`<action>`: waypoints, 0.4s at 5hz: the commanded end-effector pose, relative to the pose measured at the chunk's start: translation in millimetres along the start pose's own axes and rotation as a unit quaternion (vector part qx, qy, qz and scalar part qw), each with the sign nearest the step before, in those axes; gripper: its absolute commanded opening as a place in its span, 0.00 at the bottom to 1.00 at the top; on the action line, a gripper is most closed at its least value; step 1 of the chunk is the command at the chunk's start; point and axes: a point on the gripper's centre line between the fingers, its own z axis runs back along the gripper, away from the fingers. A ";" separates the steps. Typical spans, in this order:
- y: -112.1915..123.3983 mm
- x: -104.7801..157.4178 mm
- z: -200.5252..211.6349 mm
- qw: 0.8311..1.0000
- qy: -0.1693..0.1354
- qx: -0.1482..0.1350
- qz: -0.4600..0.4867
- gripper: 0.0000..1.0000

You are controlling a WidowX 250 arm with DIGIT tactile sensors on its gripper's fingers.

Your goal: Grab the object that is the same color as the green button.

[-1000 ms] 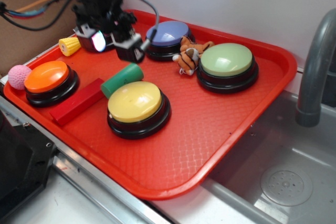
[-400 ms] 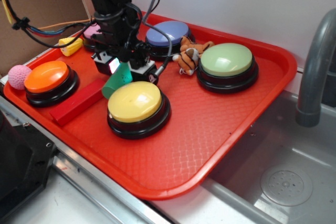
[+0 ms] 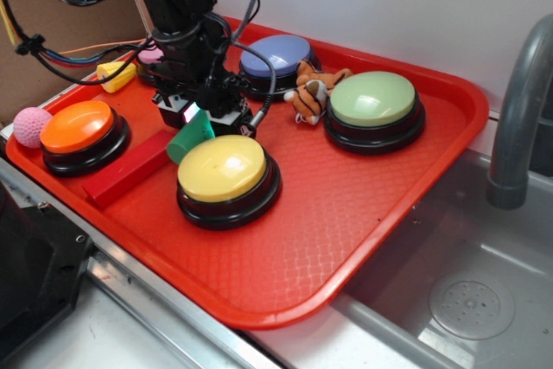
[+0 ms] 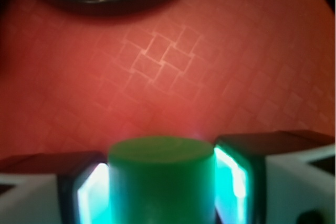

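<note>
Straddling the green cylinder block (image 3: pixel 191 133), the gripper (image 3: pixel 204 115) stood low over the red tray (image 3: pixel 363 205), just behind the yellow button (image 3: pixel 226 168). In the wrist view the cylinder (image 4: pixel 163 179) filled the space between the two fingers (image 4: pixel 239 182), whose inner faces glowed green against its sides. They appeared to press on it on both sides, so the gripper seemed clenched on the block, though the blur left the contact on the left side less sure. The block lay at the yellow button's back-left edge, with the red rectangular block (image 3: pixel 125 170) just to that button's left. The green button (image 3: pixel 374 99) sat well to the right and behind the yellow button, beside a small toy tiger (image 3: pixel 313 90). The blue-purple button (image 3: pixel 278 55) sat further behind, and the orange button (image 3: pixel 79 127) far to the left.
</note>
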 end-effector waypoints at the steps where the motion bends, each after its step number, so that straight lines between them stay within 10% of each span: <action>1: 0.6 21.2 51.7 1.000 -0.016 0.008 0.008 0.00; 2: -5.0 29.6 91.4 0.999 -0.025 0.022 0.013 0.00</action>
